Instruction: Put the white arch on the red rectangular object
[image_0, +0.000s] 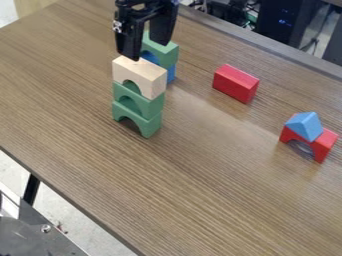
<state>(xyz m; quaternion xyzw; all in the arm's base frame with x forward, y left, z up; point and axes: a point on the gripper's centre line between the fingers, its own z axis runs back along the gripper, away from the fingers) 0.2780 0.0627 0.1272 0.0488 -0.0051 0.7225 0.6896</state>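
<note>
Tabletop (200, 175): white arch (139, 75) below fingers (128, 44)

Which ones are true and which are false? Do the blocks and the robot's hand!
1. The white arch-shaped block sits on two green arch-shaped blocks. True.
2. A blue triangular block sits on the red rectangular block. False: it sits on the red arch-shaped block.
3. The robot's black hand is open. True.
4. The white arch is already on the red rectangular block. False: it is on the green arches.
</note>
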